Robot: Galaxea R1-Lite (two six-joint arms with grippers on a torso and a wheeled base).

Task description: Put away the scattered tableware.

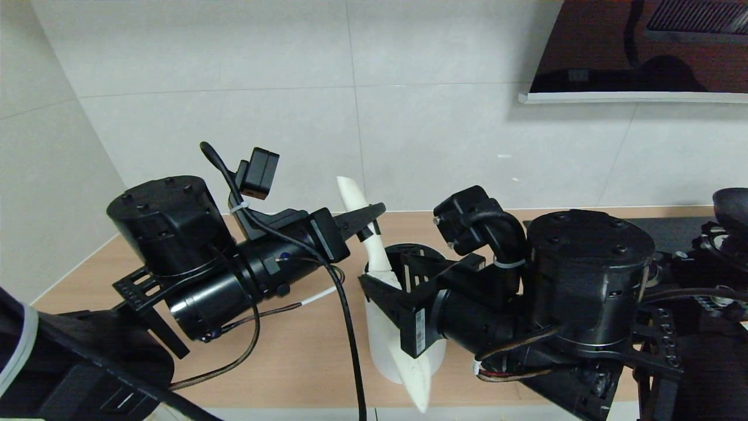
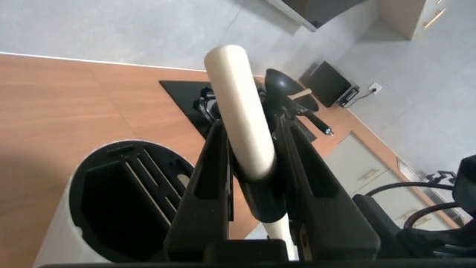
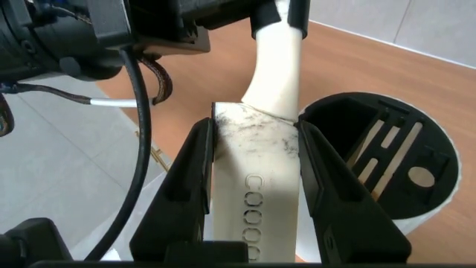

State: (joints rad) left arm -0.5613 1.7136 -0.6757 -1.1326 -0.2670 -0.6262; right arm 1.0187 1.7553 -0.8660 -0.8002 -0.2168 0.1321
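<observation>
White, scuffed knife gripped by left hand (image 2: 249, 141) and right hand (image 3: 256, 132).

Logged holder (image 1: 377, 344) on counter (image 1: 292, 351), cooktop (image 1: 672, 231) at its 2 o'clock; knife (image 1: 355, 199) raised beside holder, left gripper (image 1: 369, 223) at 11, right gripper (image 3: 256, 126) at 4.

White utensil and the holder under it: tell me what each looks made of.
White utensil: probably matte plastic or silicone. It is a uniform off-white with moulded slots, and dark scuffs show on the blade. Holder: the smooth white wall could be plastic or glazed ceramic, and the look leaves that open. Its black slotted insert looks like matte plastic.
</observation>
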